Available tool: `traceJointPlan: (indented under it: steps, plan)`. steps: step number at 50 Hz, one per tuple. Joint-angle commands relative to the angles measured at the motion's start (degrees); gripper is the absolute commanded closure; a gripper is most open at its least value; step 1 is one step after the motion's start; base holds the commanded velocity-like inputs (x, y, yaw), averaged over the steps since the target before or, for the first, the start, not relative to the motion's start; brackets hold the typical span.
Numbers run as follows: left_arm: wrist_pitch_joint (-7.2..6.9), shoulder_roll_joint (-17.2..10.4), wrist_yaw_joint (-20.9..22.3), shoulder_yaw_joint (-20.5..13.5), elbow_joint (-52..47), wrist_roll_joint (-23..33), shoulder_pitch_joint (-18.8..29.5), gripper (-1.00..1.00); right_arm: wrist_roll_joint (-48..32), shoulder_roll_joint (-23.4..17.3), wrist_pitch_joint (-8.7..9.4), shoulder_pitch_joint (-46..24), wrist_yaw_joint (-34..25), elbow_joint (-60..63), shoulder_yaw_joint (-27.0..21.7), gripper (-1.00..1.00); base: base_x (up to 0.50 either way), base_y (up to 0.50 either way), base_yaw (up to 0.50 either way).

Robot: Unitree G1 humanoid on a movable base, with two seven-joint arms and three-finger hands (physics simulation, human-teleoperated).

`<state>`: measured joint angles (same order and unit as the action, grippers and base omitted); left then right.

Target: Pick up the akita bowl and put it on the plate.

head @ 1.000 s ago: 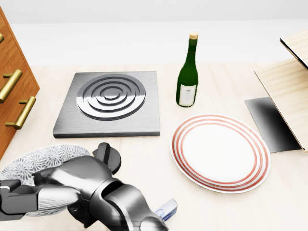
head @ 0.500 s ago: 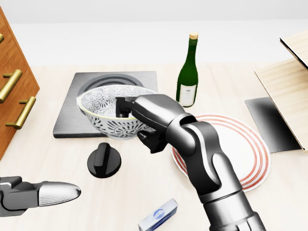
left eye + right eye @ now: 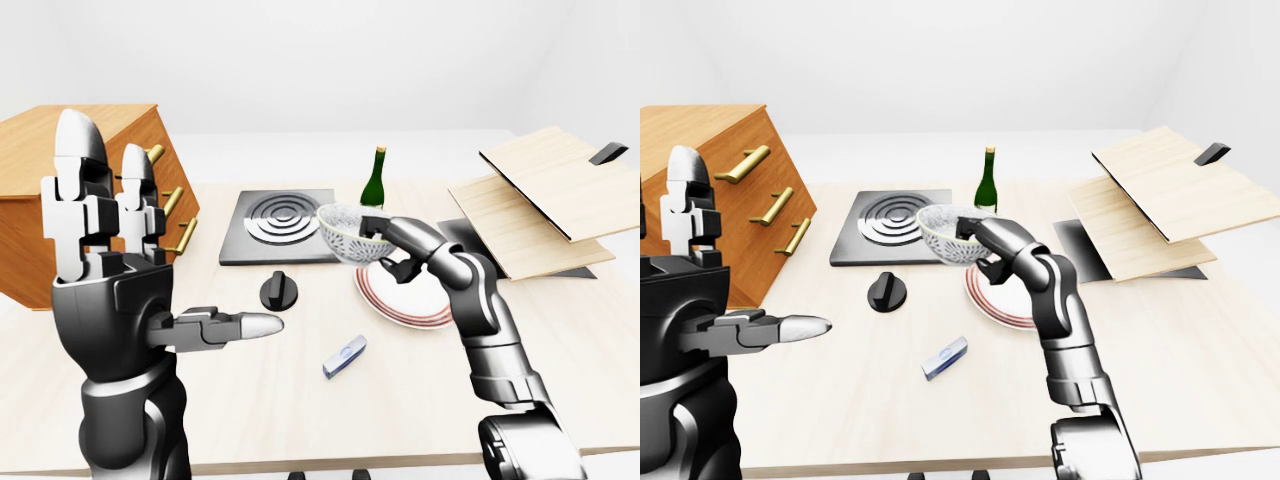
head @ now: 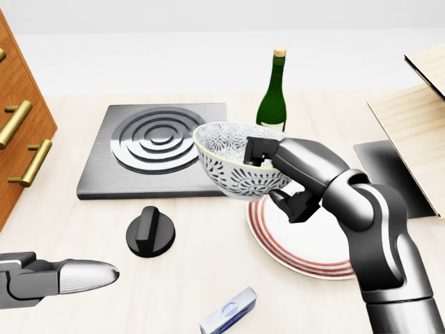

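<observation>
Pale wood table [image 4: 208,278] fills the views, and nothing on it has shifted but the bowl, so the base and camera have stayed put. A second ago the bowl [image 4: 229,163] sat at the near left corner under my right arm. Half a second ago it was up over the hob [image 4: 160,149]. Now it hangs further right, past the hob's right edge and over the left rim of the plate [image 4: 313,243].

My right hand [image 4: 299,170] is clamped on the bowl's right wall, one finger hooked over the rim to the inside and the others curled beneath on the outside. The bowl sits a little tilted in that pinch, mouth mostly up, and it looks clear of the plate, carried in the air rather than resting.

My left hand [image 3: 110,250] is idle at the near left, fingers spread upright and thumb pointing right, with nothing in it.

So the pickup is done and the carry is nearly done. I judge the bowl is not yet centred: most of it hangs left of the plate's middle. It needs a little more travel to the right before I lower it. The bottle [image 4: 272,97] stands just beyond the bowl on the far side, so I should keep the move from drifting that way. The knob [image 4: 150,233] lies well clear to the near left.
</observation>
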<state>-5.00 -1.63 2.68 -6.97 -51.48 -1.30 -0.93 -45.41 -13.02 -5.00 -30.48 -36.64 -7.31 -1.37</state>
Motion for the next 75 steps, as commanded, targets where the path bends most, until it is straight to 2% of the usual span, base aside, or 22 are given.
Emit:
traceJointPlan:
  steps: [1, 9, 19, 24, 29, 34, 38, 39, 40, 41, 45, 56, 59, 60, 64, 69, 72, 73, 74, 75]
  plan:
    - [0.0, 0.0, 0.0, 0.2, 0.2, 0.1, 0.1, -1.0, 1.3, -4.4, 0.0, 2.9, 2.0, -1.6, -3.4, 1.0, 0.0, 0.0, 0.0]
    - [0.0, 0.0, 0.0, 0.4, -0.1, 0.2, -0.1, -1.0, -0.5, -6.9, 0.0, 4.8, 4.4, -5.7, -4.7, 1.0, 0.0, 0.0, 0.0]
    - [0.0, 0.2, 0.1, 0.5, 0.2, 0.2, -0.3, -1.0, -5.1, -10.1, 0.0, 4.6, 10.7, -14.1, -5.6, 1.0, 0.0, 0.0, 0.0]
    - [0.0, 0.2, 0.1, 0.6, 0.3, 0.3, -0.4, -1.0, -8.7, -12.8, 0.0, 1.0, 16.0, -22.7, -5.3, 1.0, 0.0, 0.0, 0.0]
    - [0.0, 0.2, 0.0, 0.8, 0.4, 0.3, -0.4, -1.0, -9.5, -12.7, 0.0, -0.7, 18.1, -25.3, -4.7, 1.0, 0.0, 0.0, 0.0]
    - [0.0, 0.2, 0.1, 0.4, -0.1, 0.1, -0.5, -1.0, -8.1, -11.4, 0.0, -0.2, 16.7, -23.1, -4.3, 1.0, 0.0, 0.0, 0.0]
    - [0.0, 0.2, 0.2, 0.0, 0.1, -0.1, -0.8, -1.0, -5.4, -10.1, 0.0, 1.4, 13.0, -18.8, -4.7, 0.98, 0.0, 0.0, 0.0]
    - [0.0, 0.2, 0.2, 0.0, 0.1, 0.0, -0.8, -1.0, -5.3, -10.1, 0.0, 1.6, 13.2, -18.5, -4.7, 0.83, 0.0, 0.0, 0.0]
    - [0.0, 0.2, 0.2, 0.0, 0.0, 0.0, -0.8, -1.0, -5.2, -10.0, 0.0, 1.9, 12.8, -18.1, -4.7, 0.54, 0.0, 0.0, 0.0]
    - [0.0, 0.2, 0.3, -0.1, 0.0, -0.1, -0.7, -1.0, -4.9, -9.9, 0.0, 2.3, 12.4, -17.5, -4.7, -1.0, 0.0, 0.0, 0.0]
    - [0.0, 0.2, 0.2, 0.1, 0.6, -0.1, -0.8, -1.0, -3.1, -9.2, 0.0, 2.7, 10.1, -15.4, -5.1, -1.0, 0.0, 0.0, 0.0]
    - [0.0, 0.3, 0.1, 0.4, 0.5, 0.1, -1.0, -1.0, -1.8, -9.3, 0.0, 2.3, 8.1, -14.1, -5.0, -1.0, 0.0, 0.0, 0.0]
    - [0.0, 0.2, 0.1, 0.2, 0.5, 0.1, -0.8, -1.0, 1.9, -9.9, 0.0, -0.4, 3.2, -11.3, -6.0, -1.0, 0.0, 0.0, 0.0]
    - [0.0, 0.3, 0.0, 0.5, 0.9, 0.1, -0.7, -1.0, 3.4, -10.2, 0.0, -3.3, 2.1, -10.9, -6.5, -1.0, 0.0, 0.0, 0.0]
    - [0.0, 0.3, -0.1, 1.0, 0.6, 0.3, -0.7, -1.0, 7.6, -9.7, 0.0, -5.3, -1.1, -6.6, -6.9, -1.0, 0.0, 0.0, 0.0]
    - [0.0, 0.2, 0.0, 0.4, -0.2, 0.1, -0.5, -1.0, 11.7, -6.9, 0.0, -2.5, -3.4, 1.6, -6.5, -1.0, 0.0, 0.0, 0.0]
    - [0.0, 0.2, 0.0, 0.7, 0.3, 0.4, -0.4, -1.0, 15.9, -2.9, 0.0, 0.7, -3.4, 8.1, -6.1, -1.0, 0.0, 0.0, 0.0]
    - [0.0, 0.2, 0.1, 0.6, 0.1, 0.3, -0.4, -1.0, 19.4, -0.4, 1.33, 1.6, -3.4, 12.3, -6.2, -1.0, 0.0, 0.0, 0.0]
    - [0.0, 0.1, 0.0, 0.6, 0.1, 0.5, -0.3, -1.0, 20.2, -0.1, 7.08, 2.0, -3.4, 14.4, -5.5, -1.0, 0.0, 0.0, 0.0]
    - [0.0, 0.1, 0.0, 0.5, 0.0, 0.4, -0.2, -1.0, 22.6, 0.3, 9.32, 2.0, -3.4, 15.8, -5.3, -1.0, 0.0, 0.0, 0.0]
